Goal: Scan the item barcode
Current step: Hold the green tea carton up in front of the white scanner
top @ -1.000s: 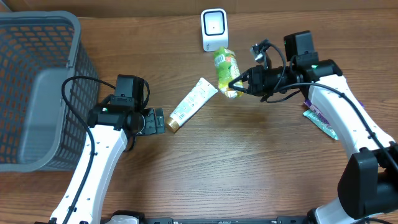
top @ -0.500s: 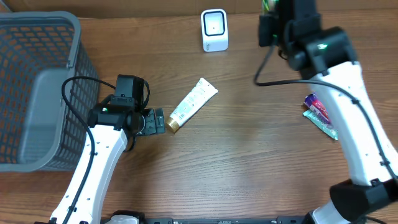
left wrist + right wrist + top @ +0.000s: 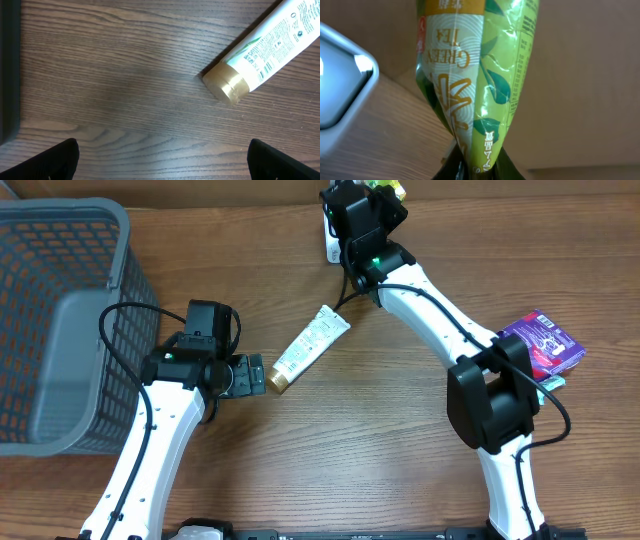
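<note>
Far left, basket (image 3: 60,330): grey, mesh walls; sits on the brown wood table (image 3: 350,460).
Left arm (image 3: 150,440): white; comes up from the bottom edge and bends toward the middle.
Left gripper (image 3: 162,155): wide open, holds nothing; low over the wood, near the gold cap of the tube (image 3: 312,344), not touching it.
Left fingers (image 3: 57,160): black tips in the two bottom corners of the wrist view, far apart.
Tube: white with green print; lies flat and slanted near the middle of the table, cap end toward the left gripper.
Scanner (image 3: 342,85): white box at the back of the table; from above, mostly hidden under the right arm (image 3: 440,330).
Tea pack (image 3: 470,70): green, "GREEN TEA" printed on it, upside down in the wrist view; up in the air at the back edge, just beside the scanner, pinched at one end.
Right gripper (image 3: 472,167): clamped tight on the tea pack's crimped end; raised near the top edge of the overhead view.
Right arm: white; reaches from bottom right, up and left across the table.
Purple pack (image 3: 545,345): lies far right, beside the arm's black joint.
</note>
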`<action>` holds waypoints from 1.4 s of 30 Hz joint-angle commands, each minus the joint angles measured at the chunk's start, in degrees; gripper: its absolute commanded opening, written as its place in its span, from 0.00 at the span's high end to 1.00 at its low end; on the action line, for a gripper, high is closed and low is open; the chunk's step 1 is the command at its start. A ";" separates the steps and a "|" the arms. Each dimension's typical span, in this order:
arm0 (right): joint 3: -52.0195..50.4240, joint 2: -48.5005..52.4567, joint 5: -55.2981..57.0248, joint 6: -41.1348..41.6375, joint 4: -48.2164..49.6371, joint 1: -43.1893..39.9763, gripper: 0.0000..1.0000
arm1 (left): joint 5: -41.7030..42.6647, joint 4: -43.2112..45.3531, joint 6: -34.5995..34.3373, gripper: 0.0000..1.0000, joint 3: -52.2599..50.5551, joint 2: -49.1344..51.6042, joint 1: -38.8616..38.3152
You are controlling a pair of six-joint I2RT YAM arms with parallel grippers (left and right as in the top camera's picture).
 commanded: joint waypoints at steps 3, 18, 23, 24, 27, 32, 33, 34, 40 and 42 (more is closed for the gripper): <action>1.05 3.23 -2.49 -12.98 4.52 -0.70 0.96 | -0.52 0.28 -0.79 0.00 -0.20 0.24 -0.37; 1.03 5.57 -3.26 -12.92 6.19 -1.11 0.96 | -0.52 0.28 -0.79 0.00 -0.20 0.24 -0.37; 1.03 5.57 -1.11 -12.33 4.44 -0.83 0.96 | -0.52 0.28 -0.79 0.00 -0.20 0.24 -0.37; 1.03 5.57 -1.11 -12.31 3.85 -0.70 0.96 | -0.52 0.28 -0.79 0.00 -0.20 0.24 -0.37; 1.03 5.51 -1.14 -10.10 3.76 -0.22 0.96 | -0.52 0.28 -0.79 0.01 -0.20 0.24 -0.37; 1.05 -0.92 -10.38 5.92 -8.09 2.16 0.96 | -0.52 0.28 -0.79 0.01 -0.20 0.24 -0.37; 1.03 -1.92 -11.76 7.74 -9.70 2.32 0.96 | -0.52 0.28 -0.79 0.00 -0.20 0.24 -0.37; 1.03 -4.15 -15.17 11.54 -13.49 2.67 0.96 | -0.52 0.28 -0.79 0.00 -0.20 0.24 -0.37; 1.05 -19.28 -33.00 50.73 -34.69 2.29 0.96 | -0.52 0.28 -0.79 0.00 -0.20 0.24 -0.37; 1.05 -23.26 -36.68 59.82 -40.89 0.83 0.96 | -0.55 0.28 -0.79 0.00 -0.20 0.24 -0.37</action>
